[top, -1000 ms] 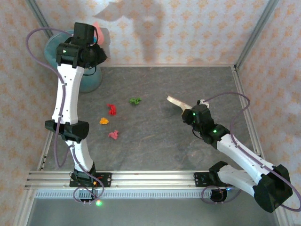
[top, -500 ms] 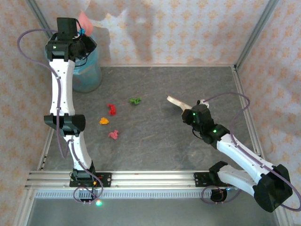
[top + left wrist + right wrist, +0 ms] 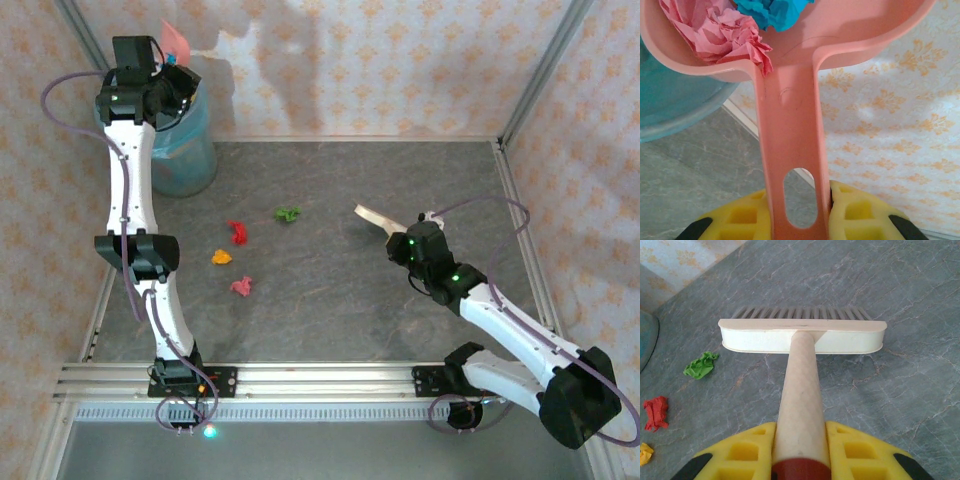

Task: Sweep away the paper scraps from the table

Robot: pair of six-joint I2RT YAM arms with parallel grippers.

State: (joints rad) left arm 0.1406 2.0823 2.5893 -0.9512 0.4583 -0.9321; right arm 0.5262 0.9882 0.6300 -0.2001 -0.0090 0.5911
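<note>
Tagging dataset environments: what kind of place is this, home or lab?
Likely a lab test cell, not a home: marbled table edged by aluminium rails, patterned wall panels, left arm and right arm bolted to the near rail.

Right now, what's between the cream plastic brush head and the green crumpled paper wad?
Bare grey marbled table separates the cream plastic brush head from the green crumpled paper wad; the right wrist view shows it.
</note>
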